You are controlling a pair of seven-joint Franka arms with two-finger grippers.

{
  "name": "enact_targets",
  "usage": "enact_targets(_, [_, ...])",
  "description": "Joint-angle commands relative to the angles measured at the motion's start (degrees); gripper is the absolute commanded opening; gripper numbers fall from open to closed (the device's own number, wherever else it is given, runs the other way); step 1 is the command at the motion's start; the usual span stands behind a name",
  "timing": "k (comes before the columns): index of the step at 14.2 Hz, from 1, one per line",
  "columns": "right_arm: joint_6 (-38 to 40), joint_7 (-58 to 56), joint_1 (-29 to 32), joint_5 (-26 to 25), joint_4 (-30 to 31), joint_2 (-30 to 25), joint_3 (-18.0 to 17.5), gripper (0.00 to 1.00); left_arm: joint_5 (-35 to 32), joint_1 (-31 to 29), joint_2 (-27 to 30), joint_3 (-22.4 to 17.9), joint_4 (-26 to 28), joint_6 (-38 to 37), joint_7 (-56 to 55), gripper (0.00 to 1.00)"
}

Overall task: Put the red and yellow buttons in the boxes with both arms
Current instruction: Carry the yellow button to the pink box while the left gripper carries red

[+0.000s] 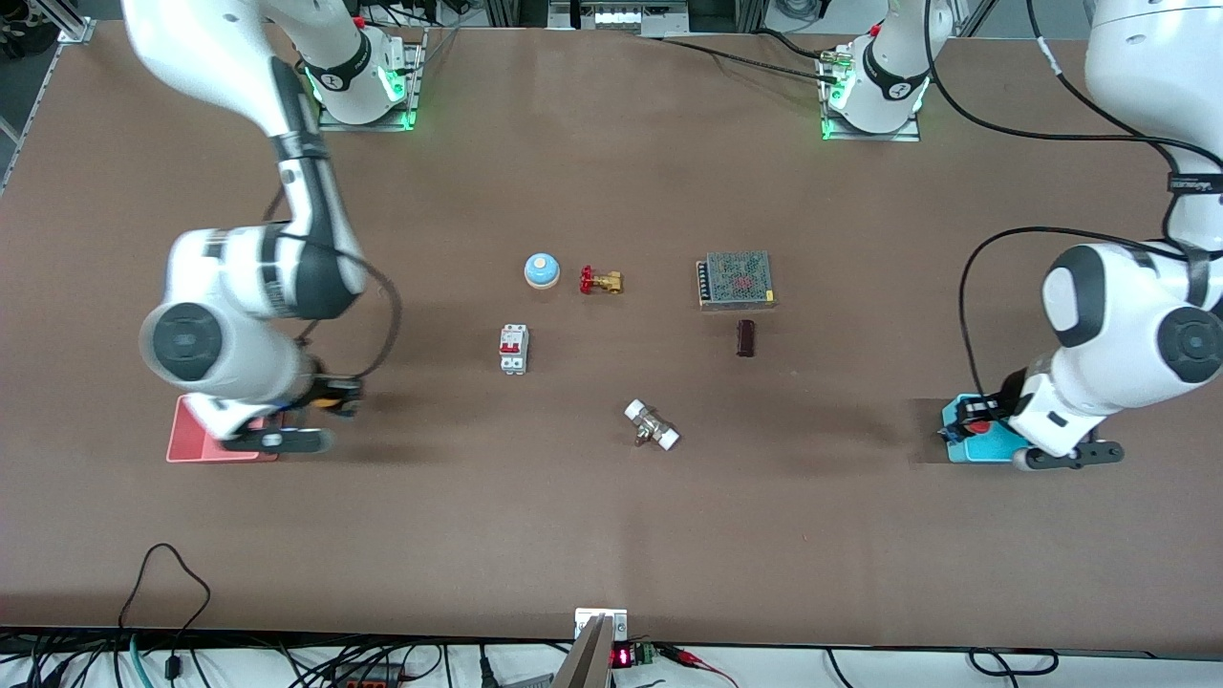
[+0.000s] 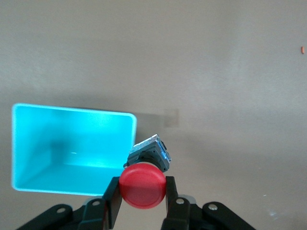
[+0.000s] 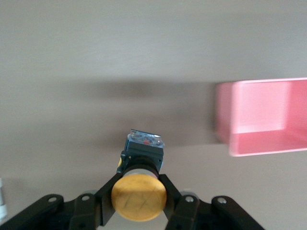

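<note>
**Both buttons gripped, near their boxes**

While you watch the left gripper (image 2: 142, 201), note its jaws clamp the red button (image 2: 142, 186) in the air at the cyan box (image 2: 29, 143) rim. Your right gripper (image 3: 139, 203) jaws clamp the yellow button (image 3: 139, 197) above bare desk (image 1: 611, 535), just beside the pink box (image 3: 249, 143).

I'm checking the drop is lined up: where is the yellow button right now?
The yellow button is gripped in the right end effector, up in the air beside the pink-red box at the right arm's end of the table, not yet in it.
</note>
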State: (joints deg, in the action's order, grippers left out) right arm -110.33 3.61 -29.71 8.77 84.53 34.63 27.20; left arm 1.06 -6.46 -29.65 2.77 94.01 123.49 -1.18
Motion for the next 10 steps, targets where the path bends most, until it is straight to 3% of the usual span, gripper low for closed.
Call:
enact_targets(1, [0.1, -7.0, 3.1, 0.4, 0.7, -0.1, 2.9, 0.30, -0.9, -2.9, 0.5, 0.4, -0.5, -1.2, 5.9, 0.29])
enact_targets(10, [-4.1, -18.6, 13.7, 2.7, -3.2, 7.2, 0.8, 0.30, -8.3, -5.1, -4.3, 0.5, -0.2, 1.7, 9.2, 0.30])
